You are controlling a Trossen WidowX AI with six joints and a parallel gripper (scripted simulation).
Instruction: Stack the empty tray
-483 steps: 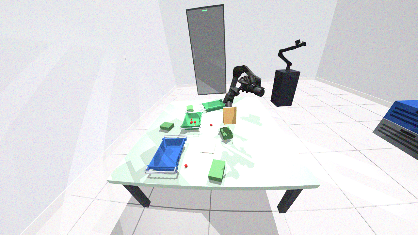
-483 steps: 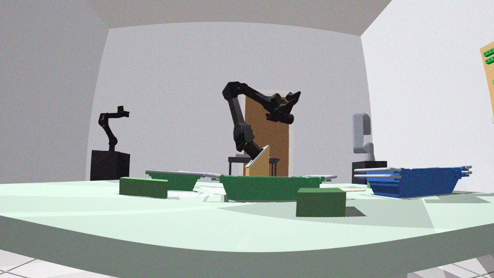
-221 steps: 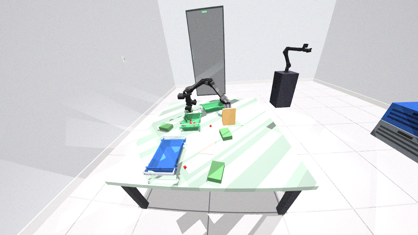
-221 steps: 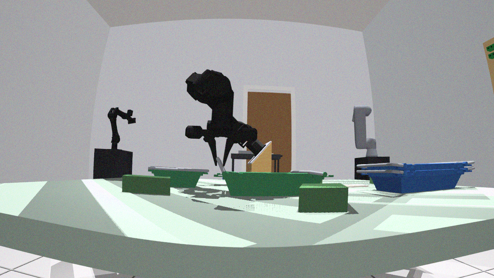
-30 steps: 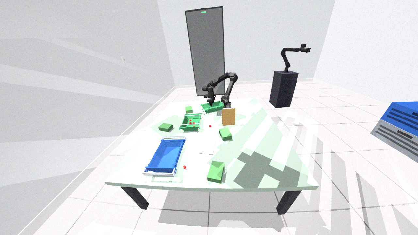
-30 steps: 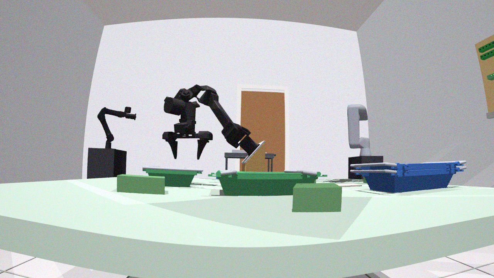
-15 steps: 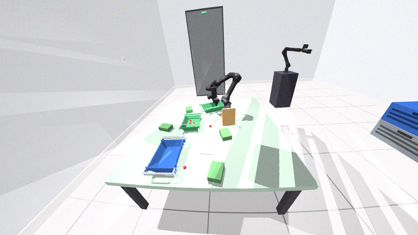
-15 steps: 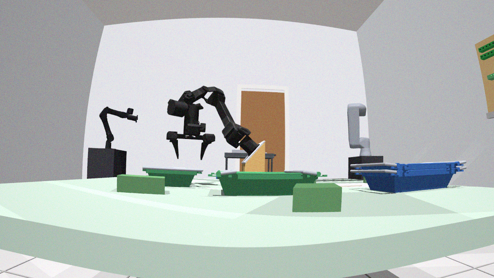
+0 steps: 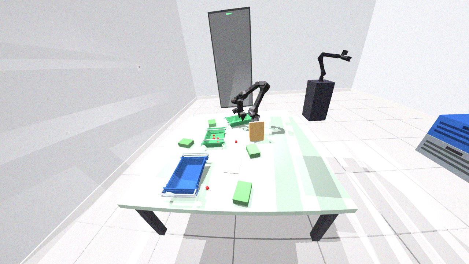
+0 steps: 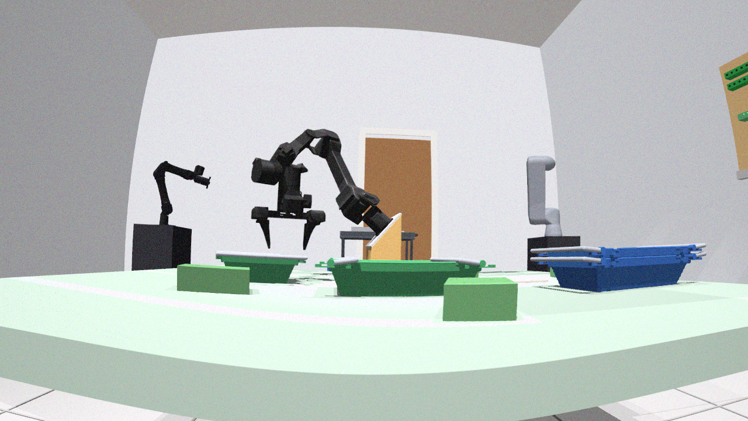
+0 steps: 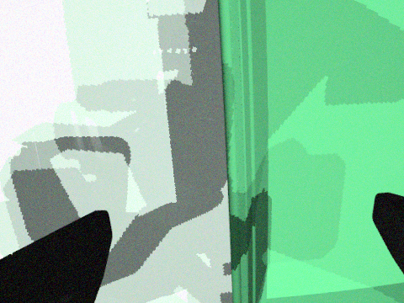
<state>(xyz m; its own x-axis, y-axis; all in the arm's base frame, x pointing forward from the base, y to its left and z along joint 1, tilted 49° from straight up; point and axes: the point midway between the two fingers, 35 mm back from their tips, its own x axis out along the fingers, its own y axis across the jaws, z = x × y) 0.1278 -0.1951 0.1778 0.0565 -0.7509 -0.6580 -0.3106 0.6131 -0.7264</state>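
The loaded green tray (image 9: 213, 144) (image 10: 387, 282) holds several small red blocks (image 9: 213, 135). Its near bar (image 9: 213, 140) (image 10: 453, 260) and far bar (image 9: 216, 129) (image 10: 343, 260) both lie in across its top. The empty green tray (image 9: 233, 123) (image 10: 269, 272) (image 11: 258, 126) stands behind it, close to the arm's base. My gripper (image 10: 287, 247) (image 11: 244, 215) is open and empty, pointing down above the empty tray. In the wrist view the tray's long rim runs between the fingertips, one finger over the table side and one over the tray's inside.
A blue tray (image 9: 187, 175) (image 10: 622, 275) stands at the front left. Green blocks (image 9: 185, 142) (image 9: 253, 150) (image 9: 242, 193) (image 9: 212, 123) stand around the trays. An orange panel (image 9: 256, 131) stands by the arm's base. Loose red cubes (image 9: 235, 141) (image 9: 207, 187) lie on the table.
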